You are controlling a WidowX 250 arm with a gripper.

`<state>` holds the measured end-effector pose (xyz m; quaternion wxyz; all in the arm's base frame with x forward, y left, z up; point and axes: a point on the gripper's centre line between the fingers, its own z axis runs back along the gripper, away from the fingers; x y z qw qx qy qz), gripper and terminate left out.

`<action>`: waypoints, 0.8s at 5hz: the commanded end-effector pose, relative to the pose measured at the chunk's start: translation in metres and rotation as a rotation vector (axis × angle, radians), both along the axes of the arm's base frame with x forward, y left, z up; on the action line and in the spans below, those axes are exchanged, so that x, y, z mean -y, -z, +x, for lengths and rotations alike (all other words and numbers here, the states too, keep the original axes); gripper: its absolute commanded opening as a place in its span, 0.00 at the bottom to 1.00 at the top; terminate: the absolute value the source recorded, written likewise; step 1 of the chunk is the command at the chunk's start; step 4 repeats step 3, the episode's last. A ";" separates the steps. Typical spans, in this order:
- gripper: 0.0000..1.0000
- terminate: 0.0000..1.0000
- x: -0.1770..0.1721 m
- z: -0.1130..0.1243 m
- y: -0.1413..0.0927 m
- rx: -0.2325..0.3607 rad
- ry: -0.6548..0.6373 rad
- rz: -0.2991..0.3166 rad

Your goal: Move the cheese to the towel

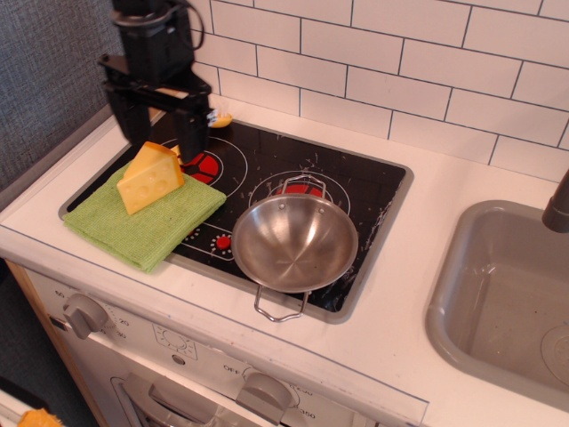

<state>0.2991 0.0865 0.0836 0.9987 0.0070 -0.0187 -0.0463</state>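
A toy kitchen is seen from above, with one white counter backed by a wall of white tiles. At the right, one grey sink is set into the counter, and the dark tip of one tap is cut off by the right edge. One black hob with red ring markings is sunk into the counter's left half. One black robot arm is shown at the upper left, above the hob's far left corner. One steel pan with two wire handles is placed on the hob's front right part, empty inside. One green towel is laid over the hob's front left corner, reaching onto the counter. One gripper is held above the towel's far edge, its two fingers spread apart and holding nothing. One yellow cheese wedge with round holes is stood on the towel's far part, just below the gripper and apart from its fingers. One yellow brush is mostly hidden behind the gripper, only a small part being visible. On the front panel below, two grey knobs are seen, one at the left and one lower at the middle.
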 end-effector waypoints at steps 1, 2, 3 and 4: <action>1.00 0.00 0.010 0.001 -0.009 0.052 -0.024 0.037; 1.00 0.00 0.010 0.001 -0.009 0.052 -0.024 0.037; 1.00 1.00 0.010 0.001 -0.009 0.052 -0.024 0.037; 1.00 1.00 0.010 0.001 -0.009 0.052 -0.024 0.037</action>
